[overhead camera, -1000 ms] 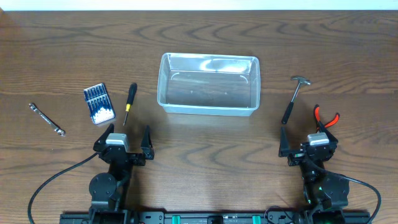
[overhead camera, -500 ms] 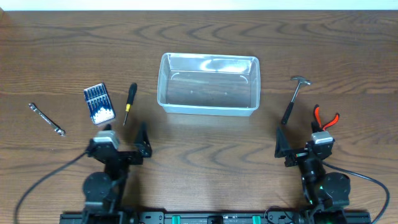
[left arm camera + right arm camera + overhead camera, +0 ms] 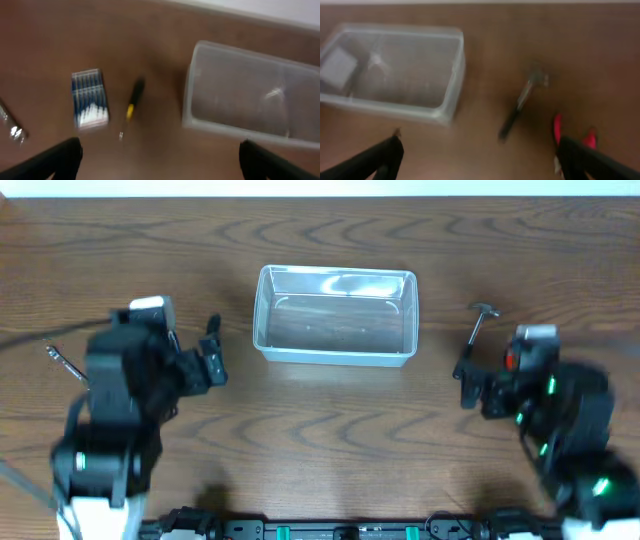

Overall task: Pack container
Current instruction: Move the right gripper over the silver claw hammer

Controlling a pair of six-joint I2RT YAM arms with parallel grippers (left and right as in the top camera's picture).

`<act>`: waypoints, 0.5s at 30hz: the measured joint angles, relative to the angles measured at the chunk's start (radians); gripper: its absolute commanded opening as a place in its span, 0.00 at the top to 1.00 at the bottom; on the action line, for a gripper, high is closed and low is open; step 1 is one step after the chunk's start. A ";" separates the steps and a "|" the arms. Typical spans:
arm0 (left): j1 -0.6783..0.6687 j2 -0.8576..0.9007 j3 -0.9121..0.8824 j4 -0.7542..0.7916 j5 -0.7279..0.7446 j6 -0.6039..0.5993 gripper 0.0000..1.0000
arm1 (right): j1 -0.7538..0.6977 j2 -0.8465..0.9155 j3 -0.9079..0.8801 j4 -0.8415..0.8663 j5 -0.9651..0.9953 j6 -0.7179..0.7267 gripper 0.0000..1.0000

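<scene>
The clear plastic container (image 3: 334,356) stands empty at the middle back of the table. It also shows in the left wrist view (image 3: 235,95) and in the right wrist view (image 3: 395,70). My left gripper (image 3: 211,352) is open and empty, raised over the table left of the container; its fingers frame the bit case and screwdriver. My right gripper (image 3: 472,390) is open and empty, raised right of the container, near the hammer (image 3: 472,335); the wrist view shows its spread fingers (image 3: 479,147).
A black-and-yellow screwdriver (image 3: 132,97) and a blue bit case (image 3: 90,97) lie left of the container, a wrench (image 3: 60,358) further left. The hammer (image 3: 522,102) and red-handled pliers (image 3: 570,135) lie to its right. Both arms are blurred.
Both arms have lifted from their rest near the front edge and swung toward the back. The left arm now covers the bit case and screwdriver from above; the right covers most of the pliers.
</scene>
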 measured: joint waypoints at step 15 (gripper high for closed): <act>0.050 0.158 0.129 -0.238 -0.057 0.003 0.02 | -0.013 0.533 0.579 -0.376 0.035 0.071 0.01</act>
